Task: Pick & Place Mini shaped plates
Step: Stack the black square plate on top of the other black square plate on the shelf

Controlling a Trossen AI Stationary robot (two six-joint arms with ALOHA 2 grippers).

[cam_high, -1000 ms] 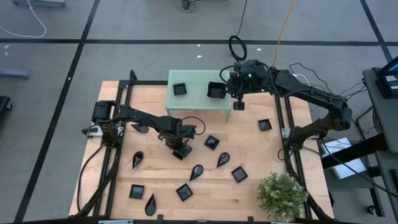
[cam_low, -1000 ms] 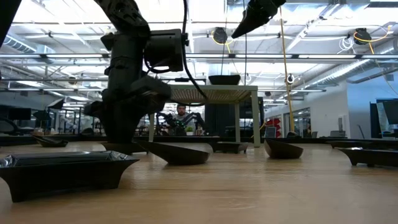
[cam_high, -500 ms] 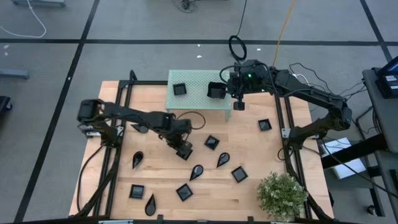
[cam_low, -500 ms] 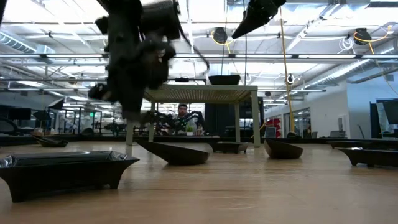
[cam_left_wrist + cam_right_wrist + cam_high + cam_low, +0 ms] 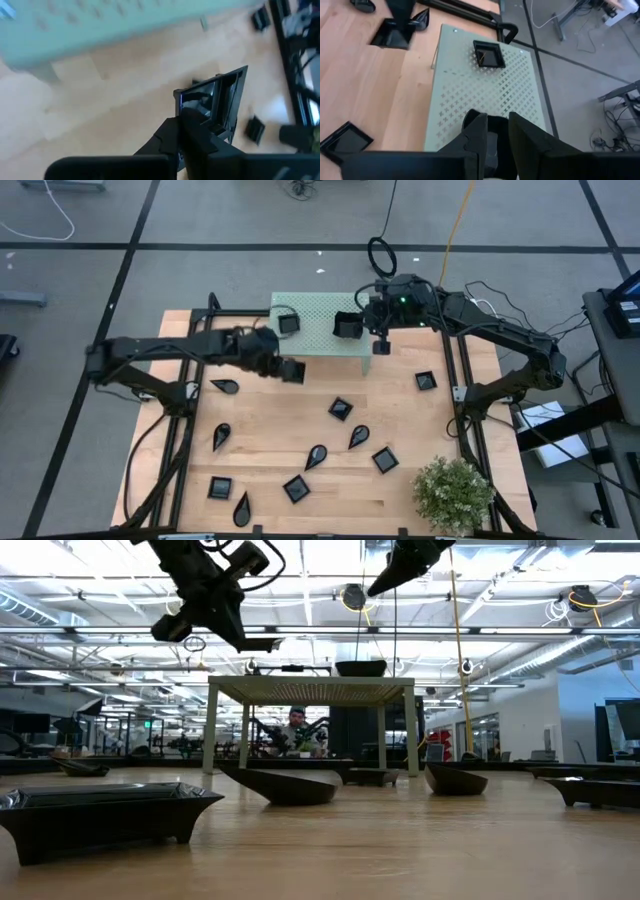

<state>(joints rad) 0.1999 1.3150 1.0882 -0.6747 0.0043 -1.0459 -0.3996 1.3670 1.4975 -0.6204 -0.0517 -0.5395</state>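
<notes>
High view: the left gripper (image 5: 290, 370) carries a square plate (image 5: 294, 371) beside the green stand (image 5: 320, 340), which already bears two plates (image 5: 288, 324); the right gripper (image 5: 352, 326) hovers over the stand, empty. More plates lie scattered on the table (image 5: 400, 410).

Low view: the carried plate hangs above stand height.

Left wrist view: fingers (image 5: 200, 135) pinch the plate's rim. It looks light, rigid, glossy and likely slippery, so the rim is the best hold.

Right wrist view: fingers (image 5: 475, 135) stand narrow above a plate.
</notes>
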